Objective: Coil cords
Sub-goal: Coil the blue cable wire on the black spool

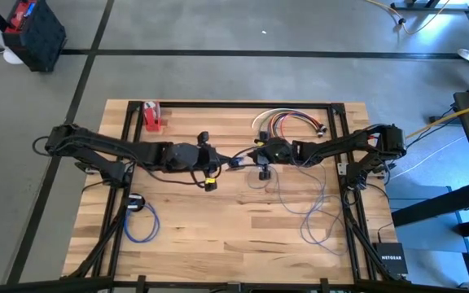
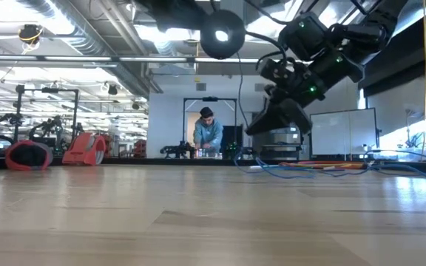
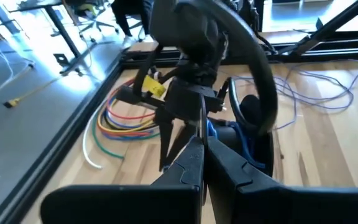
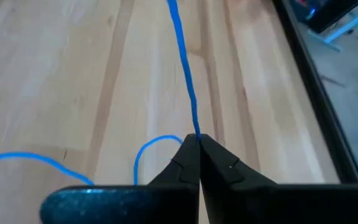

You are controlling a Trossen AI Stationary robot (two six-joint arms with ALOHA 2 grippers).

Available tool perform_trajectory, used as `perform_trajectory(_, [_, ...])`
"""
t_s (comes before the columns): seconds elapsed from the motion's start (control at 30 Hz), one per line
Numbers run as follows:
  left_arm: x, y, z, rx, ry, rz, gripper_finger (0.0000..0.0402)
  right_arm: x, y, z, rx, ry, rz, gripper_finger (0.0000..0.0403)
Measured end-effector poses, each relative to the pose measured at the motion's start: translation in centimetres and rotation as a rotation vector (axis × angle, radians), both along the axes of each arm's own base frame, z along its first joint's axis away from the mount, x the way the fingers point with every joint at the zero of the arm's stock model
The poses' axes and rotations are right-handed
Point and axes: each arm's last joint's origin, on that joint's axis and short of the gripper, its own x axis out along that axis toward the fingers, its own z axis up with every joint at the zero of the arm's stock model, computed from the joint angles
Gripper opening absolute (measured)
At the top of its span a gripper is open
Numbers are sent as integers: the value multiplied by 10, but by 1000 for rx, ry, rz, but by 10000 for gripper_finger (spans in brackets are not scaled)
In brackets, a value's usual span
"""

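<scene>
While the thin blue cord (image 4: 182, 59) is pinched tight between the right gripper's (image 4: 196, 138) two dark fingers, it runs up and away from the tips as a taut line, with the slack lying in loose loops on the wooden table (image 1: 243, 236) toward its right edge, so I'd say we're at the winding stage of coiling, not just the grab-and-gather. Over in the middle of the table, a bit toward the far edge, the left gripper (image 3: 202, 144) sits nose to nose with the right one, fingers pressed together; can't tell if any cord is actually caught between them. A small blue coil (image 1: 139, 218) already sits near the left edge, looks done. A bundle of red, orange and white cords (image 1: 287, 120) waits by the far edge.

My guess for the next move: draw the slack in and lay it round into a loop, keeping the pinch firm so the thin wire doesn't slip out
</scene>
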Motion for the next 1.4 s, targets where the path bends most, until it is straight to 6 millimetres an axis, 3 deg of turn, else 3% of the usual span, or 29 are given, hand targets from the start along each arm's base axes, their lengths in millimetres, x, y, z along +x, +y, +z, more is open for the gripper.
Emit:
perform_trajectory(0.9, [0, -2, 5, 59, -31, 22, 1, -16, 2, -19, 77, 72, -58, 10])
perform_trajectory(1.17, [-1, -2, 5, 56, -28, 26, 1, -12, 2, -15, 127, 44, -101, 52])
perform_trajectory(1.4, [-2, -2, 2, 42, 0, 32, 1, -12, 2, 9, 137, 43, -109, 109])
